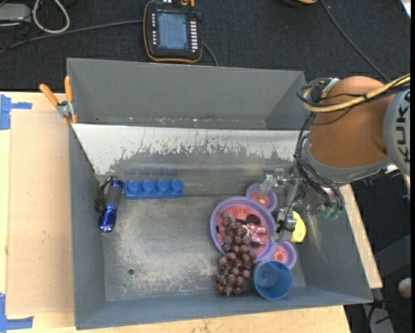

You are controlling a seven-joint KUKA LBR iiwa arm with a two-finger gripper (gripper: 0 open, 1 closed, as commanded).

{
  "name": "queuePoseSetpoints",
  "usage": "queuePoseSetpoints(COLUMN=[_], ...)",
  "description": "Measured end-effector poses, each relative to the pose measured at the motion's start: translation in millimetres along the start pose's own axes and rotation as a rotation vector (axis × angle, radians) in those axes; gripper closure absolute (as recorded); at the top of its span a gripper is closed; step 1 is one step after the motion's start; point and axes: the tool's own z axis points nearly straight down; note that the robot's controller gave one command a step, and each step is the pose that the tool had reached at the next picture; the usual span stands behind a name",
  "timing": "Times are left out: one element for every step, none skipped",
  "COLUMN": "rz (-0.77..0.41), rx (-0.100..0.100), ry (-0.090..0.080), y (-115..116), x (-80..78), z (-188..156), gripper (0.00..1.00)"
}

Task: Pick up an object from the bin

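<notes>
My gripper (285, 222) reaches down at the right side of the bin, its fingertips spread apart just right of a purple bowl (225, 217). A bunch of dark red grapes (236, 255) lies across that bowl and spills toward the front. A small yellow thing (299, 230) lies right beside the fingertips, partly hidden by them. A small pink-lined purple cup (283, 254) sits just in front of the gripper, and another (260, 196) just behind it. Whether anything is between the fingers is hidden.
A blue cup (271, 280) stands at the front right by the grapes. A blue block with round studs (154, 187) lies at the back left, with a blue-and-black small tool (109, 210) beside it at the left wall. The arm's orange cover hangs over the right rim.
</notes>
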Motion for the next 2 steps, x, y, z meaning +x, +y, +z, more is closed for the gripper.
queuePoseSetpoints(rz=[-0.003,-0.21], rx=[0.001,0.001], ry=[-0.008,-0.011], y=[0.5,-0.2], x=[-1.6,-54.5], z=[-4.5,86.0], gripper=[0.0,0.0])
